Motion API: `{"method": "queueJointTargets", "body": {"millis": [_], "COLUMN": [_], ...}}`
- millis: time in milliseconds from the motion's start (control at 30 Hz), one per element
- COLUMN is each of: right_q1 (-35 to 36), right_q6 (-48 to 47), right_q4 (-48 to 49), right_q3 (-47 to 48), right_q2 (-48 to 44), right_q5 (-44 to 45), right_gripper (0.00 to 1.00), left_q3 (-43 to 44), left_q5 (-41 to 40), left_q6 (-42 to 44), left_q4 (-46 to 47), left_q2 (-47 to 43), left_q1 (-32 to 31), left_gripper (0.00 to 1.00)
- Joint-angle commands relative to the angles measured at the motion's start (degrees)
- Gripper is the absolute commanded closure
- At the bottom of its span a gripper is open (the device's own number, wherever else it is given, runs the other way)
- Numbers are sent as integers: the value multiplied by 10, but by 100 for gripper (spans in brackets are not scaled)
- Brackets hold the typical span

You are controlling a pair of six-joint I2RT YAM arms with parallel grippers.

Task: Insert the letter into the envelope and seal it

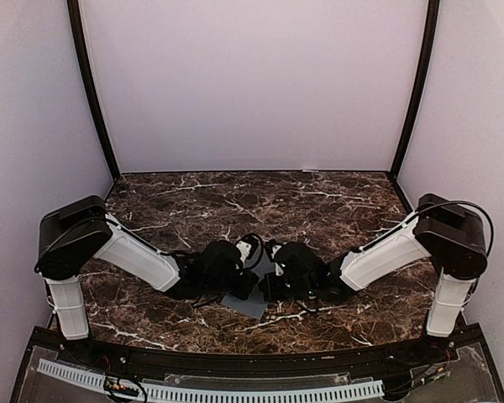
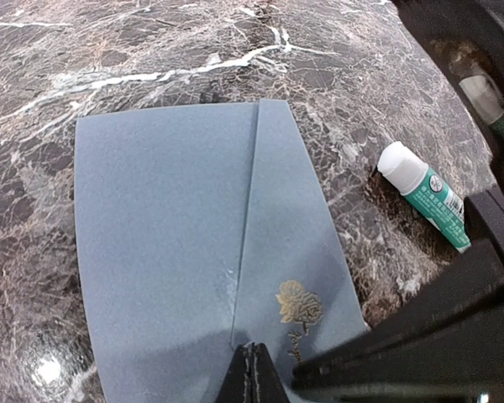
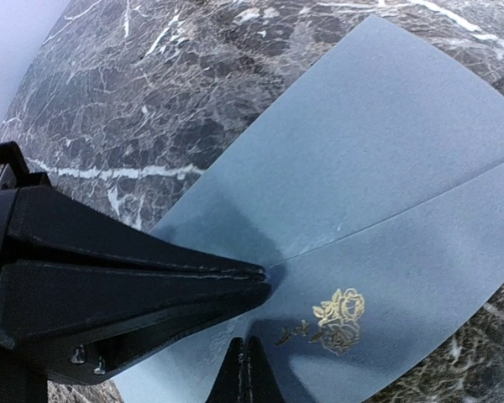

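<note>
Seemingly, the task is judged to be close to its end. The envelope (image 2: 176,235) is seen lying flat on the table (image 2: 109,50), directly under and ahead of the left pincer (image 2: 250,369), with its flap (image 2: 286,218) folded down flat over the body. No letter is seen anywhere in the three views, so it is taken to be already inside, though this cannot be checked. The left pincer is fully closed with nothing between its fingers, its tip set down at the flap's seam beside the gold rose (image 2: 298,302). The right pincer (image 3: 245,369) is likewise closed and empty, its tip lowered onto the same part of the flap, so that the two tips nearly meet. Both are judged to be pressing the flap down rather than gripping it. Whether the seal has taken cannot be told; pressing along the seam and lifting both pincers away are thought to be what is left. A capped glue stick (image 2: 426,195) is seen lying on the table to the right of the left pincer, near the envelope but off it. Counted: one envelope, one flap, one rose, one glue stick, two pincers, and no visible letter.
</note>
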Motion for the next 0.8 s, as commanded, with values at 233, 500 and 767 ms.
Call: {"method": "queueJointTargets", "body": {"millis": [233,500,767], "right_q1": [26,5,-41], "right_q6": [-11,-36,-51], "right_q4": [20,64,42], "right_q3": [-17,-71,-81], "right_q2": [6,-71,-128], "right_q5": [-47,-96,-92], "right_gripper": [100,100,100], "left_q3": [2,-11,-14], "left_q5": [-7,12,20], "left_q6": [-9,4,31], "left_q4": [-45,-30,-19], "left_q2": [13,-3,-17], "left_q1": [-1,-2,-5], "left_gripper": [99,99,99]}}
